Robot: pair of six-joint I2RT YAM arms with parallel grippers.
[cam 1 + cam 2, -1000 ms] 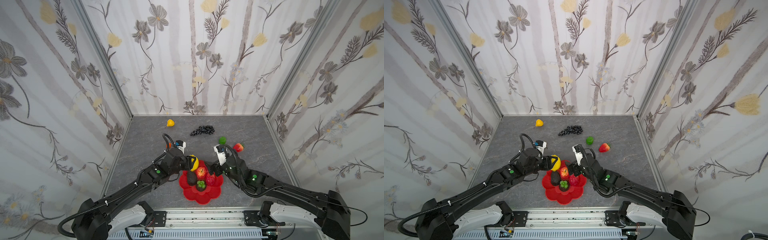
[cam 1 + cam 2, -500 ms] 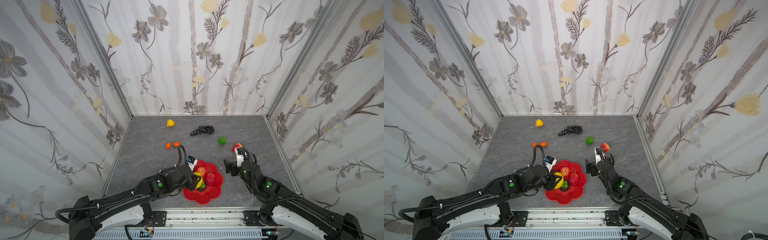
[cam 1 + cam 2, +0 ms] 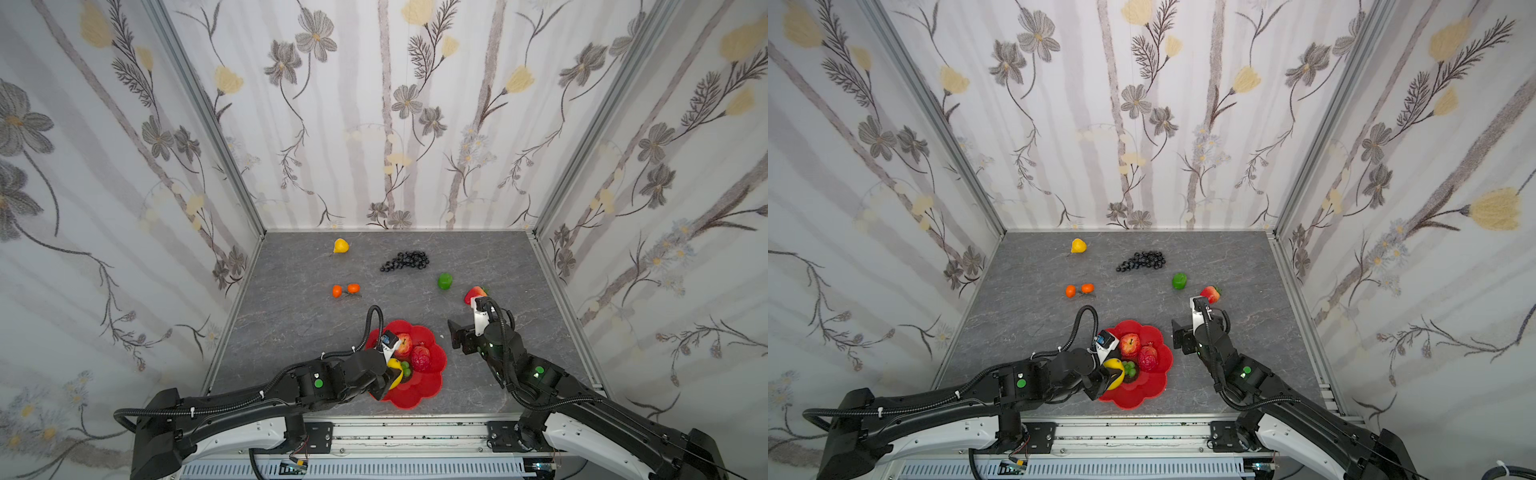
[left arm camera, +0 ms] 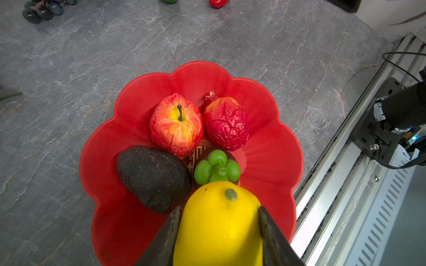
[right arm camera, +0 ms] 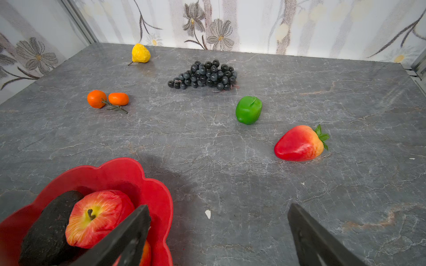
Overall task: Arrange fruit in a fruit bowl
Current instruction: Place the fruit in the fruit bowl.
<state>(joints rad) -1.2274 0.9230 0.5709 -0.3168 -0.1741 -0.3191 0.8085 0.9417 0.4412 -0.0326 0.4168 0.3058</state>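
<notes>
Since the earlier frame the right arm has been drawn back from over the bowl (image 3: 419,388), and the lemon (image 3: 395,371) has been carried to its near-left part, at lower centre in both top views. The lemon is clamped between the left jaws, its long axis laid along them and its stem end turned toward the green-topped fruit. The right jaws are held wide apart and empty, low over the counter (image 3: 291,316). The strawberry (image 3: 473,294) lies just beyond them, right of centre, nearer that arm.

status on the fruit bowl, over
Left pincer shut on lemon, over fruit bowl. Right pincer open, empty, beside bowl. Apple, avocado in; strawberry, grapes still on table. Nothing blocking.
</notes>
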